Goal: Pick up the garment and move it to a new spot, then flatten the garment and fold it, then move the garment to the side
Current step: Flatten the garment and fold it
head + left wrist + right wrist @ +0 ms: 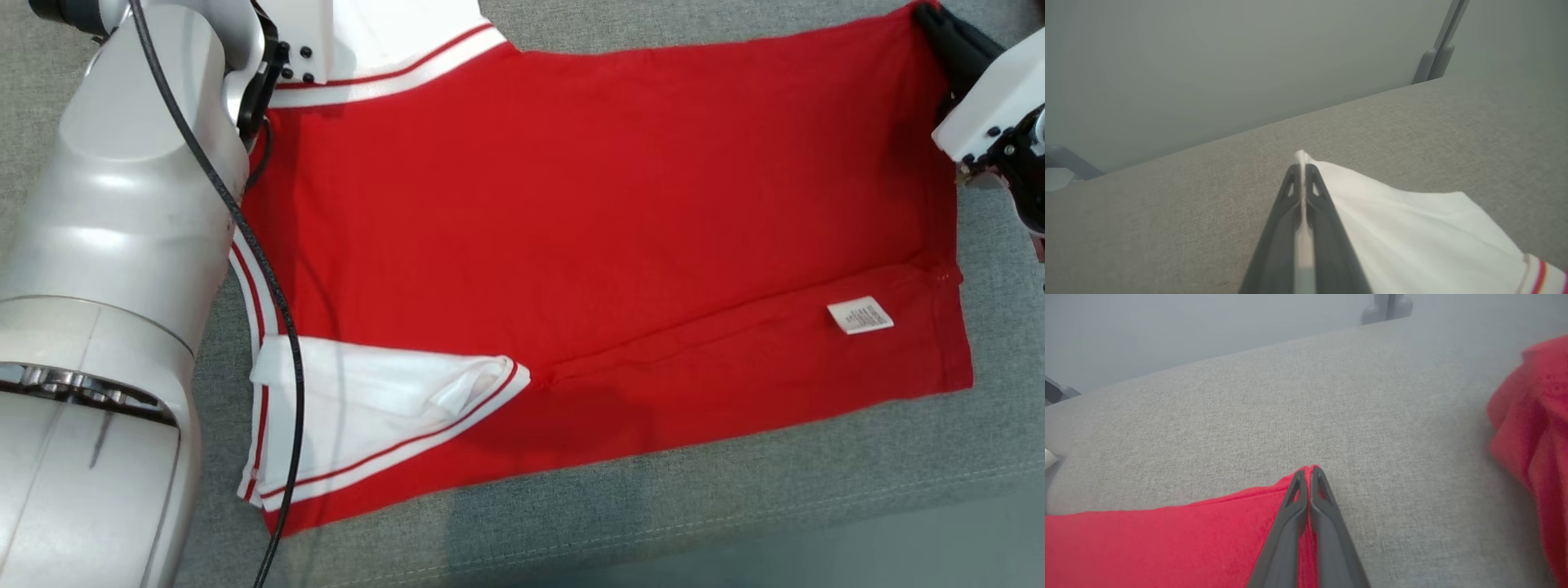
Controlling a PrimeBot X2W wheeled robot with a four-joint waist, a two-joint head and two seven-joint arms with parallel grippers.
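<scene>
The left arm's pale forearm [106,269] loomed at 8 o'clock. The red shirt [588,220] lay on grey upholstery [735,506], its long axis running 9 to 3 o'clock. The left gripper [1302,169] was clenched on the white sleeve [1412,220] at 11. The right gripper [1310,473] pinched the hem corner [1290,490] at 1. From both, the shirt lay toward 6. The print on the white care tag [860,315] at 4 was too small to read.

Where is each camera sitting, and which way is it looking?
Head view: from the robot's head, down onto the red shirt with white striped sleeves on the grey fabric surface; the pale left forearm shows.
Left wrist view: along the left gripper, pinching a white sleeve.
Right wrist view: along the right gripper, pinching the shirt's red edge.
Both wrist views share the grey surface and its far edge.
</scene>
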